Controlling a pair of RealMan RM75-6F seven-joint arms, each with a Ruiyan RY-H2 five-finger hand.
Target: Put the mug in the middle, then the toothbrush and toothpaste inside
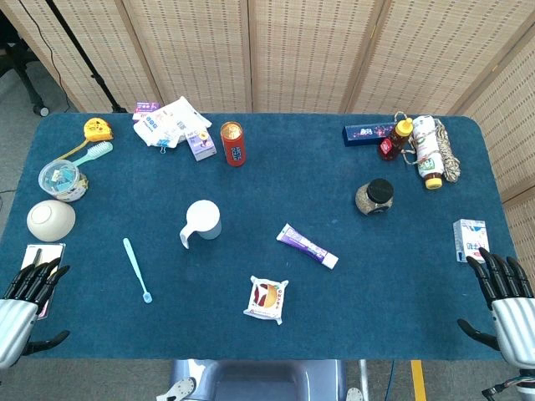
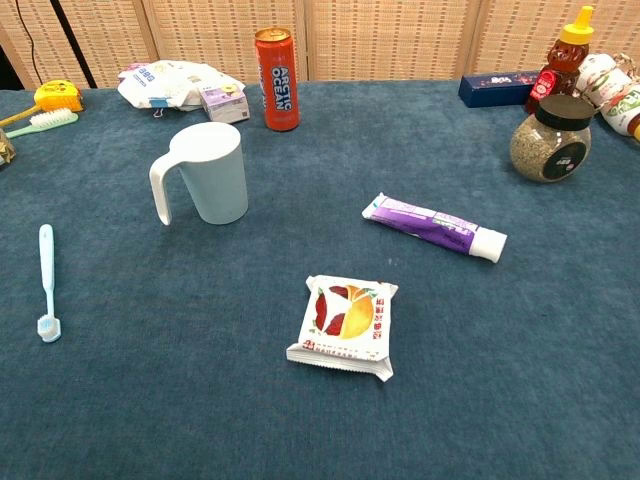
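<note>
Blue counter [image 1: 351, 309] carries one mug [image 2: 205, 173], one toothbrush [image 2: 46, 281], one toothpaste [image 2: 435, 226]; I see both robot hands, left robot hand [image 1: 29, 288] and right robot hand [image 1: 501, 284], spread and holding nothing.

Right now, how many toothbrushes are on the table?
1: a light blue toothbrush lies left of the mug; a green cleaning brush lies at the far left by the yellow tape measure.

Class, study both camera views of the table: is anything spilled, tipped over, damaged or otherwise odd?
Nothing stands out. The mug stands upright; the toothbrush and toothpaste lie flat on the cloth, apart from it. The red can and dark-lidded jar are upright, and no spill shows.
</note>
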